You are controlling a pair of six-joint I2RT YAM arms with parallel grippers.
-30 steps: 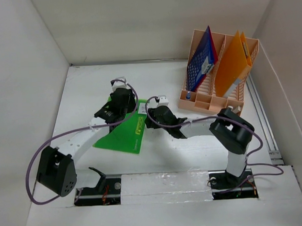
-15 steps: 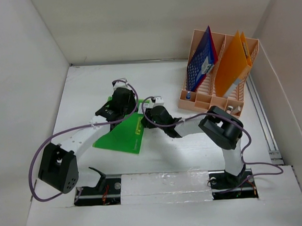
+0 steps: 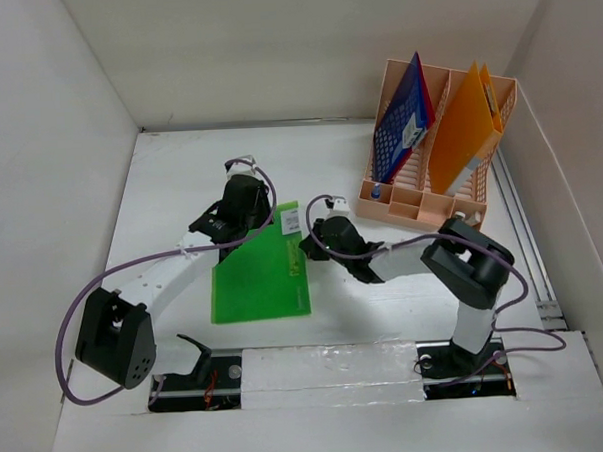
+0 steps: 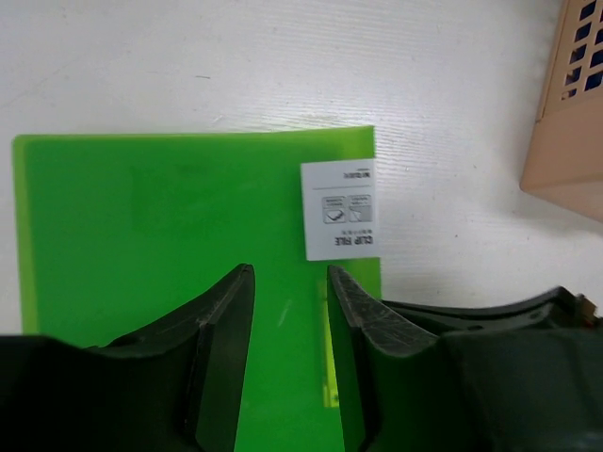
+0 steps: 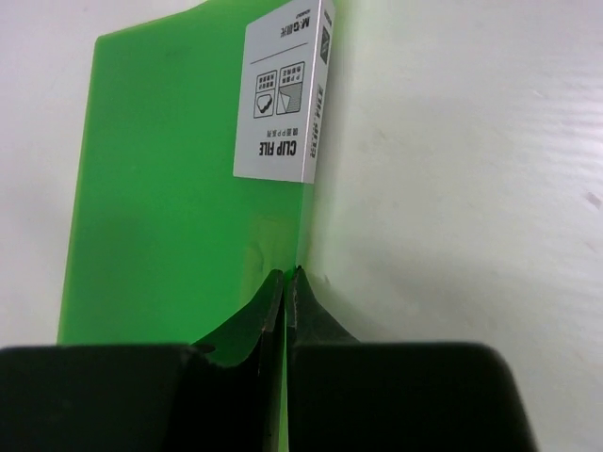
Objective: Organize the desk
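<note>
A green clip file (image 3: 256, 276) with a white label (image 3: 289, 222) lies on the white desk (image 3: 174, 166), in front of both arms. My right gripper (image 3: 310, 248) is shut on the file's right edge, just below the label; the right wrist view shows the jaws pinched together on the thin green edge (image 5: 285, 273). My left gripper (image 3: 249, 226) hovers over the file's far part. Its two fingers stand apart, the green file (image 4: 160, 207) showing beneath the gap and nothing between them (image 4: 290, 273).
A peach-orange slotted rack (image 3: 421, 209) stands at the back right, holding a blue folder (image 3: 402, 121) and an orange folder (image 3: 465, 119). Its corner shows in the left wrist view (image 4: 565, 122). White walls enclose the desk on three sides.
The right gripper has closed on the file's right edge. The file has swung round and shifted toward the near side. The left gripper's fingers have narrowed a little.
</note>
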